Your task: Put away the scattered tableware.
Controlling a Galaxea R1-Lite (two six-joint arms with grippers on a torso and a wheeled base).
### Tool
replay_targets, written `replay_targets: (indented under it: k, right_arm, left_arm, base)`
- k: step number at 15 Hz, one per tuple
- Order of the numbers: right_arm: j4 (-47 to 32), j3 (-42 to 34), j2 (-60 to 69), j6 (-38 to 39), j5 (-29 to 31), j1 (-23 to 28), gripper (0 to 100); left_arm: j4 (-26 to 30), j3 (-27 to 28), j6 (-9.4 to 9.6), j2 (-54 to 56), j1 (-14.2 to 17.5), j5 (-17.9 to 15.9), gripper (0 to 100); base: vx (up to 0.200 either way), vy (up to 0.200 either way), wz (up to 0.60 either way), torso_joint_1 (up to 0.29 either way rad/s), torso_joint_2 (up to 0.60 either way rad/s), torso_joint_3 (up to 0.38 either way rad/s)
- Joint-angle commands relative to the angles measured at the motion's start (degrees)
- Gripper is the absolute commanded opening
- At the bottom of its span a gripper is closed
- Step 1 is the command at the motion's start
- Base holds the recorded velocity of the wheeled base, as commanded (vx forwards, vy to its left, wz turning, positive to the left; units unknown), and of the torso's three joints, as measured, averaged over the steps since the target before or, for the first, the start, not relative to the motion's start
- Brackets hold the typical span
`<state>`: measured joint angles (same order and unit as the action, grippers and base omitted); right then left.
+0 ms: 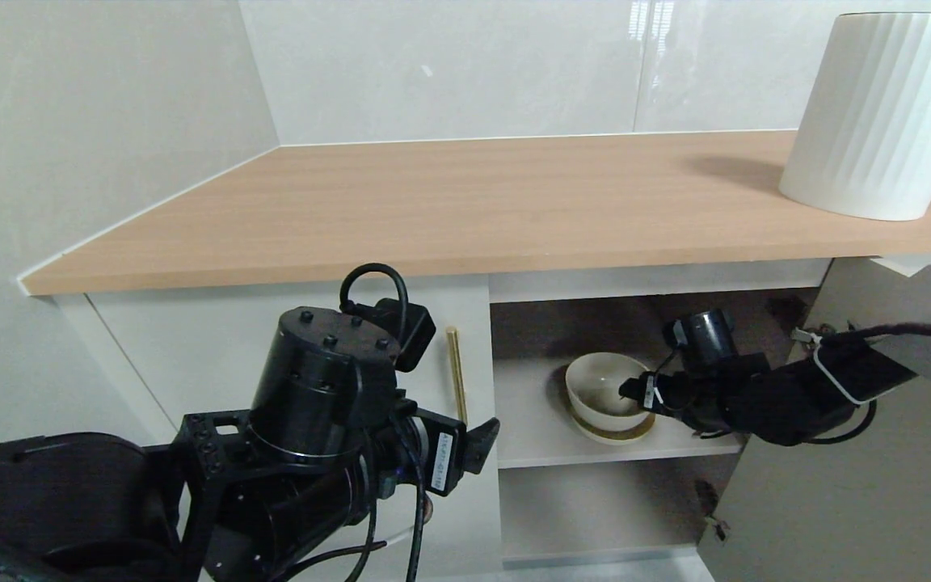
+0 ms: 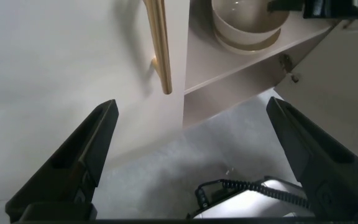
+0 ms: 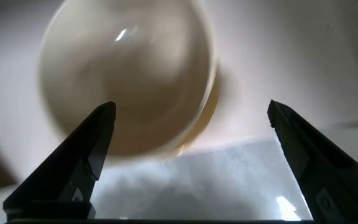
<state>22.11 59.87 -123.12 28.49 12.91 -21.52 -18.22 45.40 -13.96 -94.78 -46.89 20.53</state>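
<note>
Head view: the bowl is seen on the upper shelf of the open cabinet, seated upright on a shallow yellow-rimmed plate. It is judged to be glazed ceramic: stiff, fairly heavy for its size, smooth and slippery, and liable to chip if knocked against the shelf edge or the plate. A hold is best taken on the rim wall, one finger inside and one outside; the round outer belly is judged likely to slip out of a pinch. The stacked plate may be dragged along if the bowl is pushed sideways.

The right gripper is placed at the bowl's near side, its fingers spread wide with nothing pinched; whether a fingertip touches the rim cannot be told. In the right wrist view the bowl is framed between and beyond the two fingers.

Room is tight overhead, under the counter, and the open door lies close along the right arm. Free shelf is left beside the bowl, toward the cabinet's middle wall, and on the lower shelf.

The left gripper is held spread and holds nothing, in front of the closed door, near its gold handle. A white ribbed container stands on the counter, well apart.
</note>
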Motion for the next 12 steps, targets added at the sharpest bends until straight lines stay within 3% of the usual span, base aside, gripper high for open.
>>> replay_targets:
  k: [1,4,6,8,12]
  right_arm:
    - [0.03,-7.05,9.31,-0.19,-0.17,-3.01,100]
    - [-0.14,-16.63,20.91,-0.72,-0.43,-9.07,100]
    - [-0.40,-20.23,25.21,-1.16,-0.43,-12.06,100]
    - [-0.40,-23.13,26.62,-1.24,-0.25,-12.32,100]
    - [-0.32,-24.36,27.24,-1.16,-0.25,-12.32,100]
  left_arm:
    - [0.12,-0.40,-0.10,-0.05,0.04,0.04,100]
    - [-0.14,-1.28,-0.19,0.65,0.04,0.30,100]
    - [-1.99,-1.19,-2.39,0.56,0.13,2.15,100]
    - [-3.84,-1.80,-2.39,0.30,0.30,4.52,100]
    - [-4.19,-2.16,-2.30,-0.49,0.30,5.05,100]
  base:
    - [0.000,0.000,0.00,0.000,0.00,0.000]
    - [0.000,0.000,0.00,0.000,0.00,0.000]
    - [0.000,0.000,0.00,0.000,0.00,0.000]
    - [0.000,0.000,0.00,0.000,0.00,0.000]
    - [0.000,0.000,0.00,0.000,0.00,0.000]
